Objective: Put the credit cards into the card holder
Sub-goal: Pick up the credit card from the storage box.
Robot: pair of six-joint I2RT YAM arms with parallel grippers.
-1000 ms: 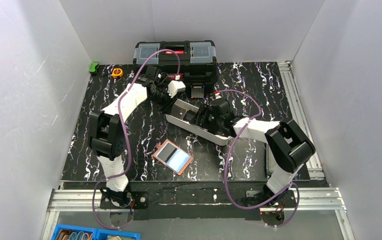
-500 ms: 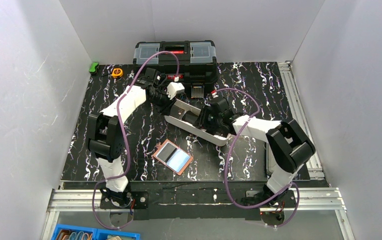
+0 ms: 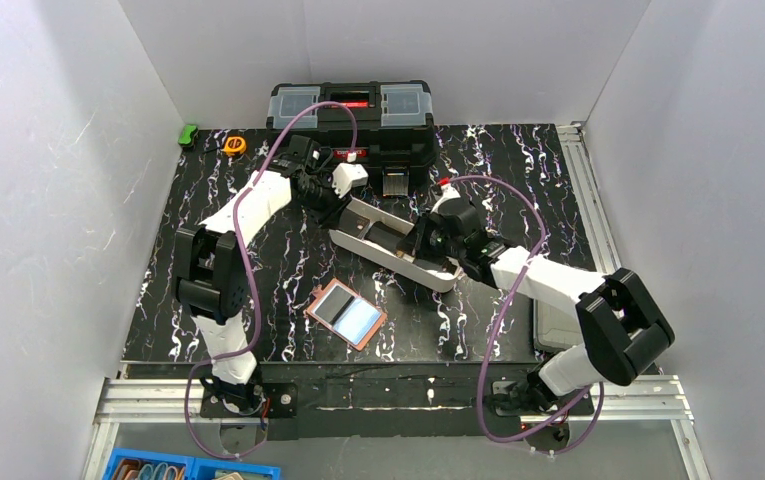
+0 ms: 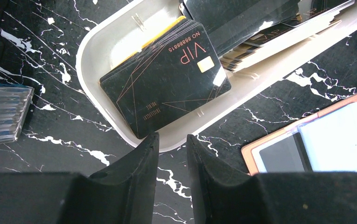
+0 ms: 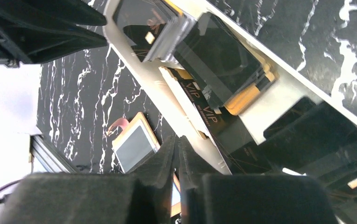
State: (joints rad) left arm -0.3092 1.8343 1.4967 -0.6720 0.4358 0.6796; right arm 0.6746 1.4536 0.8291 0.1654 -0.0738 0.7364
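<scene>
Credit cards (image 4: pixel 167 84) lie in the tray (image 4: pixel 92 51) just beyond the narrowly parted left fingers (image 4: pixel 139 161); right fingers (image 5: pixel 164 161) are closed.

Left arm (image 3: pixel 248 205) reaches out toward the bench's (image 3: pixel 518 170) far edge, left tool (image 4: pixel 172 154) tipped down, fingers (image 4: pixel 139 158) a narrow slit apart, nothing between them. Right arm (image 3: pixel 548 280) angles in to mid-bench, right tool (image 5: pixel 176 158) pinched tight, its fingers pressed flat together.

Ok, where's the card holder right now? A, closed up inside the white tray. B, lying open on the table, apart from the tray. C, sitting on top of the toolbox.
B: the card holder lies open on the table, on the near side of the white tray and not touching it.
</scene>
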